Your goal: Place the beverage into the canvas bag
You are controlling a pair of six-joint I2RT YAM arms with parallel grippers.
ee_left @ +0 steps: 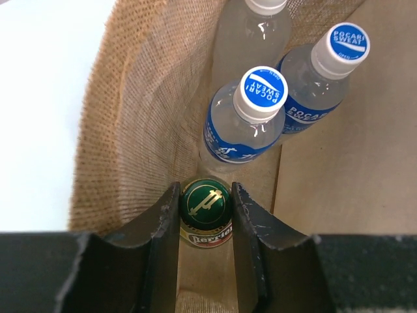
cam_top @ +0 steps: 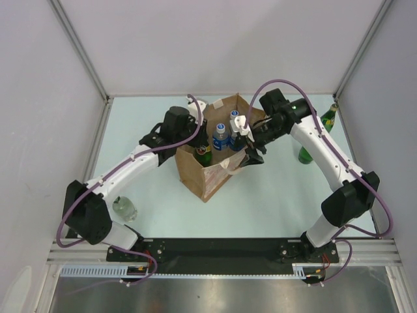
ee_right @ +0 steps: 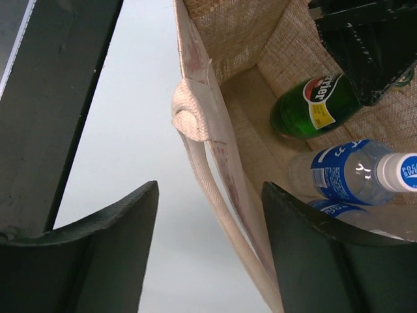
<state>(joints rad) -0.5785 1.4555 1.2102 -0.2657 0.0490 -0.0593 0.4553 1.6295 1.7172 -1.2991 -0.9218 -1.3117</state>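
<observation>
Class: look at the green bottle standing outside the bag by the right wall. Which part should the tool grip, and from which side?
The green bottle is probably best gripped around its slim neck from above, or around its body from the left. It stands neck-up, and the right wall close behind it blocks that side.
</observation>
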